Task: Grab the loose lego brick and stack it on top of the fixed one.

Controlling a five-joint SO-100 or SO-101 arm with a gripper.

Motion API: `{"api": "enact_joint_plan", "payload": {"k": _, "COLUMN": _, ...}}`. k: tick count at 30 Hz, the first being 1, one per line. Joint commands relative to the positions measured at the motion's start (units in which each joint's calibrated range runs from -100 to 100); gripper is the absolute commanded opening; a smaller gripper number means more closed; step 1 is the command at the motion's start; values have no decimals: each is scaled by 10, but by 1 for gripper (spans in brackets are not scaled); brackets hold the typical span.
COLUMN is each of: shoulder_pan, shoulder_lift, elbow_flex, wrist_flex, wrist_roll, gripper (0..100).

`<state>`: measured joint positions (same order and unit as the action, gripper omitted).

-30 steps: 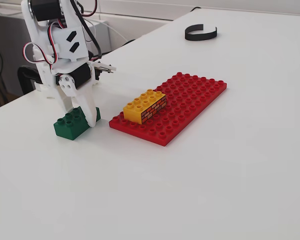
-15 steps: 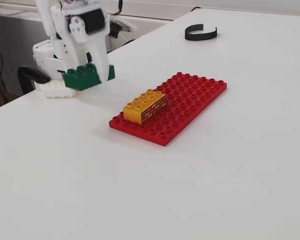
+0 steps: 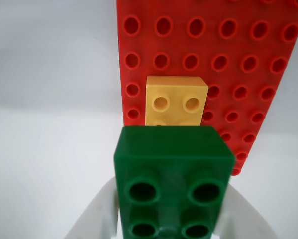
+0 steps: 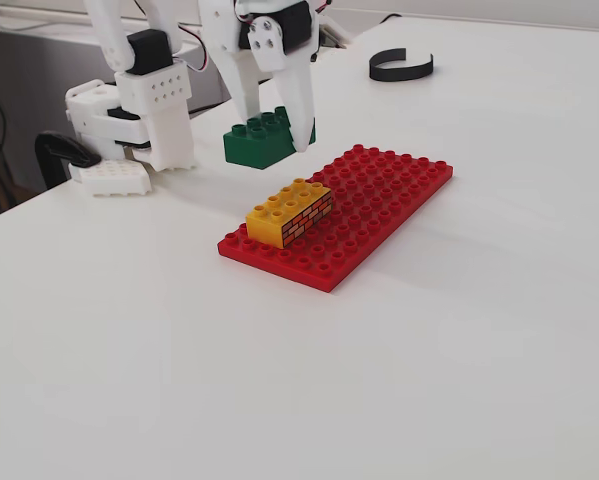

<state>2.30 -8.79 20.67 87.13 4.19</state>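
With the jaws pinching the green brick [image 4: 263,139] aloft, you should square it over the yellow brick [image 4: 290,212], then press straight down.

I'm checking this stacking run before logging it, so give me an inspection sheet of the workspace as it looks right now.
Surface: white table, plain.
Job's things: green brick held in the air, not yet over the yellow brick; yellow brick sits on the red baseplate near one end.
Clutter: black curved strip at the far edge.
Grippers: gripper shut on the green brick.
Cables: red, white and black wires on the arm.
Surroundings: dark area beyond the table's left edge in the fixed view, unclear.
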Motion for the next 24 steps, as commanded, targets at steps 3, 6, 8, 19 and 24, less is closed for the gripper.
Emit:
{"api": "enact_joint_plan", "payload": {"k": 3, "shoulder_pan": 9, "shoulder_lift": 20, "elbow_flex": -13, "wrist_flex": -44, "wrist_roll": -7, "gripper": 4}}
{"api": "enact_joint_plan", "payload": {"k": 6, "shoulder_pan": 15, "shoulder_lift": 20, "elbow_flex": 13, "wrist_flex": -67, "wrist_roll": -5, "gripper": 4}}
{"api": "enact_joint_plan", "payload": {"k": 8, "shoulder_pan": 15, "shoulder_lift": 20, "elbow_flex": 30, "wrist_flex": -80, "wrist_roll": -5, "gripper": 4}}
{"api": "enact_joint_plan", "payload": {"k": 19, "shoulder_pan": 5, "shoulder_lift": 20, "elbow_flex": 115, "wrist_flex": -150, "wrist_roll": -9, "gripper": 4}}
{"api": "enact_joint_plan", "payload": {"k": 24, "shoulder_pan": -9, "shoulder_lift": 20, "elbow_flex": 116, "wrist_flex": -154, "wrist_roll": -12, "gripper": 4}}
